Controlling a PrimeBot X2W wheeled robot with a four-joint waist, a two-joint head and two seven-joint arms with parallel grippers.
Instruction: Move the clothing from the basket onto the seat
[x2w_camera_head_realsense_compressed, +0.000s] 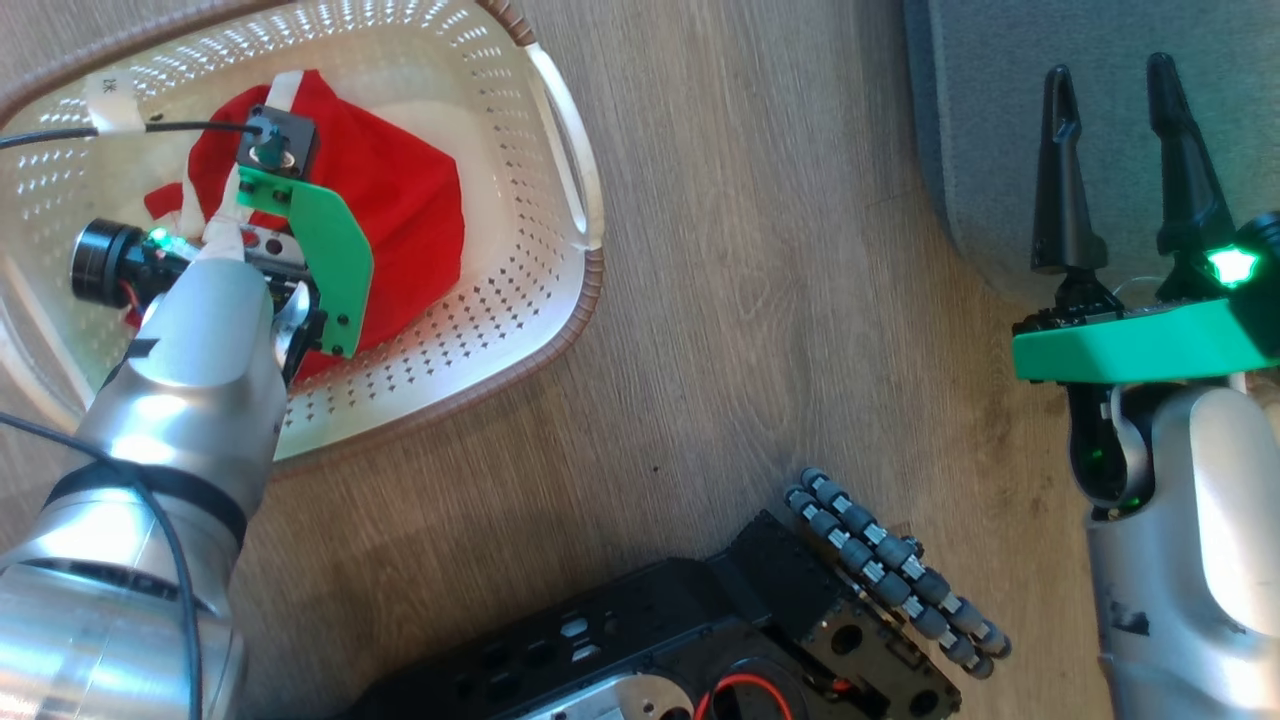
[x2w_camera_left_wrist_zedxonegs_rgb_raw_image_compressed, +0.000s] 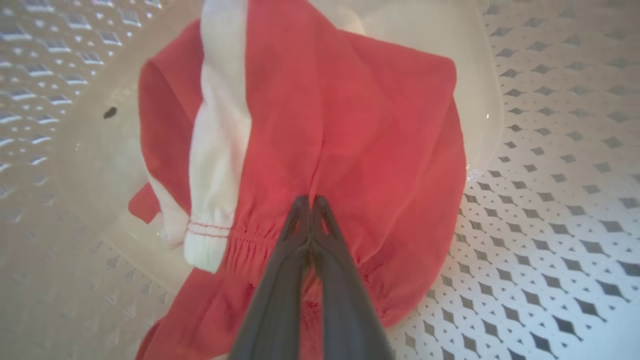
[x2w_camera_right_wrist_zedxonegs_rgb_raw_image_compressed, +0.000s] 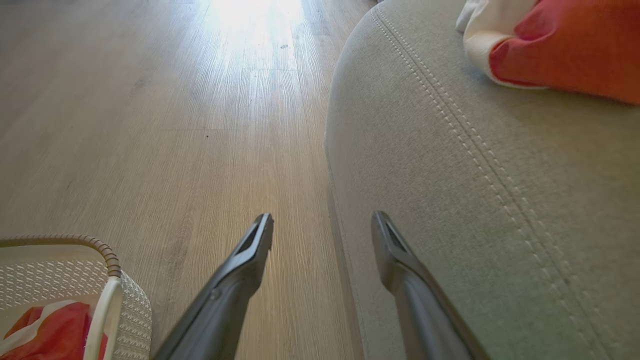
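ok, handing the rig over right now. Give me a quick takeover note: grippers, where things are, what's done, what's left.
Left gripper: shut on the red garment, which lies in the basket and is not yet lifted.
Right gripper: open and empty, over the floor at the seat edge.
Done: another red and white garment lies on the seat.
Left: lift the gripped garment out, carry it to the seat, release.

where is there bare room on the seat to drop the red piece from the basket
The seat is bare from its rounded corner up to the red-and-white garment lying at the right wrist view's upper right. The wood floor between basket and seat is free too. The basket is crowded: clothing with the left gripper shut on it.
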